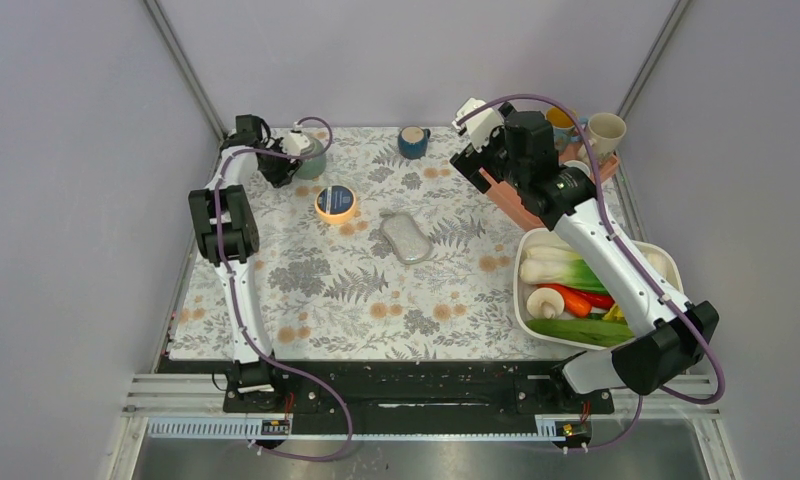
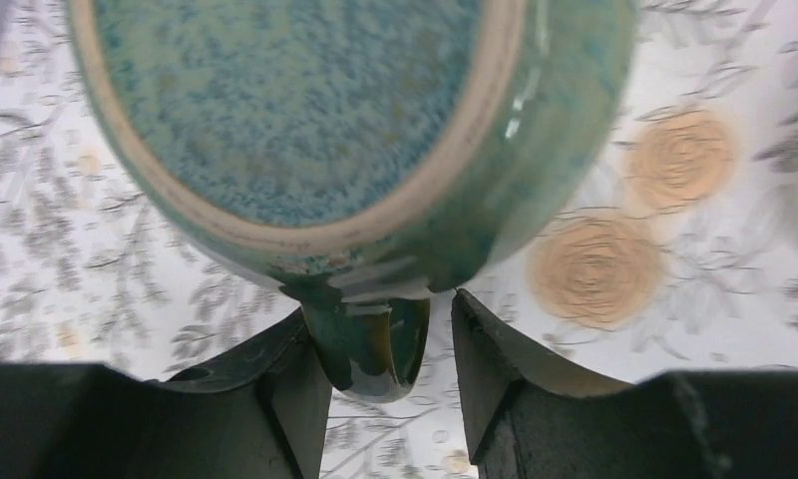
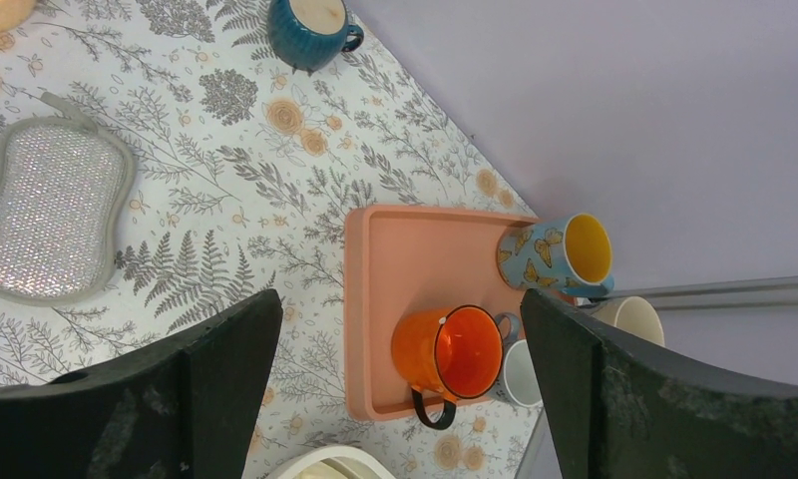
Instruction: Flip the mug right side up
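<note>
A green glazed mug point(image 1: 310, 158) stands at the far left of the table. In the left wrist view its speckled base point(image 2: 295, 100) with a bare clay ring faces the camera, so it is bottom up. My left gripper point(image 2: 383, 319) is low beside it, jaws open around the mug's handle point(image 2: 370, 349). The left finger point(image 2: 285, 384) touches the handle; the right finger point(image 2: 490, 374) stands a little apart from it. In the top view the left gripper point(image 1: 281, 165) sits on the mug's left side. My right gripper point(image 3: 400, 304) is open and empty, held high above the pink tray point(image 3: 415, 259).
A blue mug point(image 1: 412, 141) stands at the far middle. An orange tape roll point(image 1: 335, 203) and a grey sponge point(image 1: 407, 238) lie mid-table. The pink tray holds an orange mug point(image 3: 445, 354) and a butterfly mug point(image 3: 555, 254). A white dish point(image 1: 666, 265) of vegetables sits at the right.
</note>
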`<move>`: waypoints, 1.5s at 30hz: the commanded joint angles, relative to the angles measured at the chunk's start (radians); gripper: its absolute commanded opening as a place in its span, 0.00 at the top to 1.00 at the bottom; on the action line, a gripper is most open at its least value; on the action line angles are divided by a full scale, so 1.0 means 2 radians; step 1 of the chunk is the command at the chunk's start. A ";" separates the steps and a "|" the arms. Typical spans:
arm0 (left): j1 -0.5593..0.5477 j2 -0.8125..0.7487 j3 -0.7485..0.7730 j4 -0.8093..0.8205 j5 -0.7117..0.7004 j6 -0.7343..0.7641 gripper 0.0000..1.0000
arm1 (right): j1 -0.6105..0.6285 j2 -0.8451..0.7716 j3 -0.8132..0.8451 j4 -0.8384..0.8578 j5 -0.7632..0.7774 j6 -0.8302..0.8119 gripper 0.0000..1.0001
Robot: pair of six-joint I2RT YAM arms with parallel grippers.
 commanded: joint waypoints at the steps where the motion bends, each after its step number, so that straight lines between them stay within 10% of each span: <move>1: -0.006 -0.055 -0.022 -0.029 0.079 -0.029 0.52 | 0.009 -0.003 0.000 -0.003 0.022 -0.013 0.01; 10: -0.010 -0.058 -0.005 0.029 0.021 -0.234 0.41 | 0.010 -0.010 -0.025 -0.004 0.036 -0.016 0.00; 17: -0.014 -0.017 0.031 0.017 -0.015 -0.256 0.61 | 0.010 -0.016 -0.028 -0.004 0.050 -0.026 0.01; 22: -0.014 -0.014 0.035 0.001 -0.019 -0.234 0.99 | 0.010 -0.026 -0.035 -0.004 0.059 -0.029 0.01; 25: -0.014 -0.027 0.024 -0.003 -0.016 -0.241 1.00 | 0.010 -0.031 -0.033 -0.005 0.057 -0.012 0.01; 45: -0.045 -0.203 -0.030 -0.003 0.098 -0.573 1.00 | 0.014 0.032 -0.017 0.129 -0.161 0.436 0.01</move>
